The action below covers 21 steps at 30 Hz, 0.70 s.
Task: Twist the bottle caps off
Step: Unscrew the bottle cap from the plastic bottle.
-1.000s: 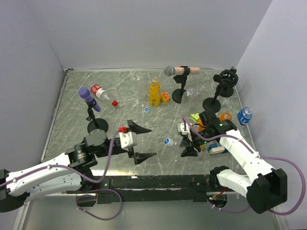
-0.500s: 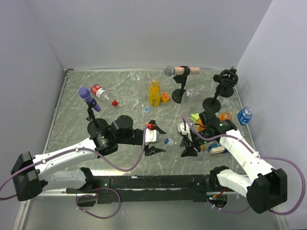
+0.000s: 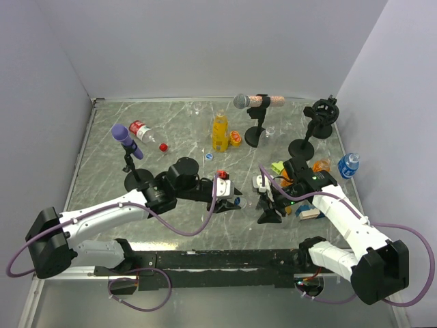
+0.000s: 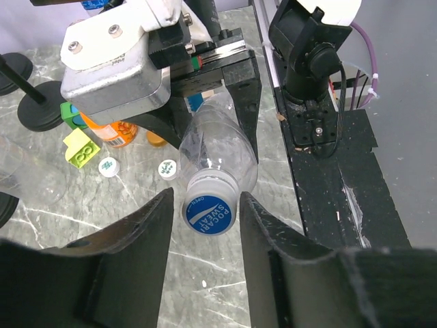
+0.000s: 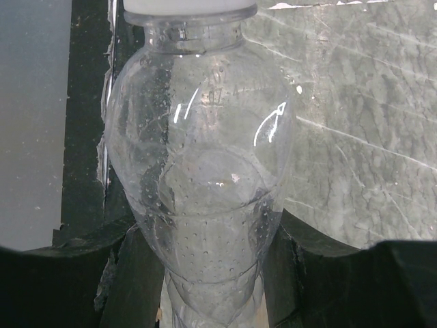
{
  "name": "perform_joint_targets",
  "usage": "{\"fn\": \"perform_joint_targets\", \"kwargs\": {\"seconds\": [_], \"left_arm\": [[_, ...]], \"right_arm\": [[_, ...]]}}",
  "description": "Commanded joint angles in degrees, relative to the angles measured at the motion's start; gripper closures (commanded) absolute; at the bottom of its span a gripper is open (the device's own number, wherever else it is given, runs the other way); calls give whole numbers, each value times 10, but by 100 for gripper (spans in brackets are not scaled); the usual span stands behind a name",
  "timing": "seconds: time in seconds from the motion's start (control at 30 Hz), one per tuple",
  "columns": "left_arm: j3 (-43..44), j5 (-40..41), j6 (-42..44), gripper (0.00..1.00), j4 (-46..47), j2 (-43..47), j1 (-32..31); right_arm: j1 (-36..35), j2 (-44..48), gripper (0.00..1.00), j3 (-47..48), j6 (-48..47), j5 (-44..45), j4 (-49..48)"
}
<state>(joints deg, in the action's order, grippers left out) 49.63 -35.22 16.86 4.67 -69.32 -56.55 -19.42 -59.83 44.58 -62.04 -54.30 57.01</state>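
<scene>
In the left wrist camera the clear bottle [image 4: 220, 147] points its neck straight at the lens. Its blue-and-white cap [image 4: 208, 213] sits on the neck. The left gripper [image 4: 207, 203] has one finger on each side of that cap. The fingers stand apart, with a sliver of tabletop showing between one of them and the cap (close, but not clamped). Behind the cap, the right gripper [image 4: 213, 113] pinches the bottle's body between its black fingers. Just left of the bottle a loose white cap [image 4: 168, 167] lies on the marbled table [image 4: 225, 301]. A second white cap [image 4: 108, 166] lies beyond it, and a green block [image 4: 82, 150] farther that way.

The right wrist camera looks along the same bottle. Its fingers press on the dimpled body from both sides, and a white band at the neck meets the top edge.

From above, the two arms meet at the clear bottle. Beyond that bottle, toward the back wall, a juice bottle [image 3: 219, 131] stands upright. Well off to its left and farther back, a red-labelled bottle [image 3: 141, 130] lies flat with its red cap [image 3: 163, 146] on its neck. Off to its right, by the side wall, is a small blue-labelled bottle [image 3: 349, 165].
</scene>
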Motion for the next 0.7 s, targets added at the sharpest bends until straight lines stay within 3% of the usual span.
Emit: {"fn": "perform_joint_targets", "kwargs": {"seconds": [0.0,0.37,0.47,0.57,0.67], "left_arm": [[24,-27,10,54,-2,-1,4],[33,-45,-50,81,-12,-6,5],[42,-35,-138,90,0,-13,5],[62,5,-298,99,2,-25,4],[102,46,-449,99,-46,-46,2]], "right_arm": [[-4,3,81,0,-13,-12,-10],[-4,2,81,1,-13,-12,-10],[-4,3,81,1,-13,-11,-10],[-4,2,81,1,-13,-10,-11],[-4,2,81,1,-12,-10,-11]]}}
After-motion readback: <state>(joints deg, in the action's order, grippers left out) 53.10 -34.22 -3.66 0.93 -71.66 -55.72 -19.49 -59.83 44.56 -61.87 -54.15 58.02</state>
